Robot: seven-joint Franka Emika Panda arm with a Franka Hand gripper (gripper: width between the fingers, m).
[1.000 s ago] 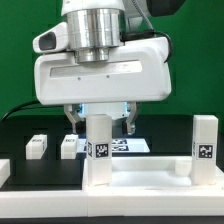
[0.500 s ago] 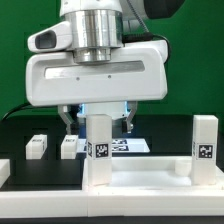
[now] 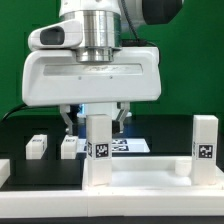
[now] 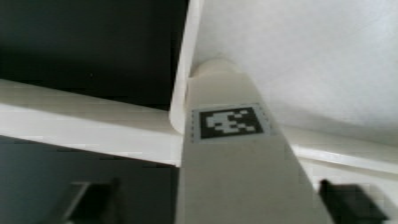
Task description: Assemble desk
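The claw is still open at 3 and 9 o'clock of the desk leg, holding nothing yet, grab coming.

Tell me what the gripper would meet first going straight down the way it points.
Probably the upright leg: the gripper points down over it, fingers apart on either side. They would pass alongside it; its top would reach the gripper's body before the fingertips reach the desk top.

White glossy arm; silver ribbed cylinder at the wrist. Broad white rounded housing, dark horizontal seam across it. Two silver fingers underneath.
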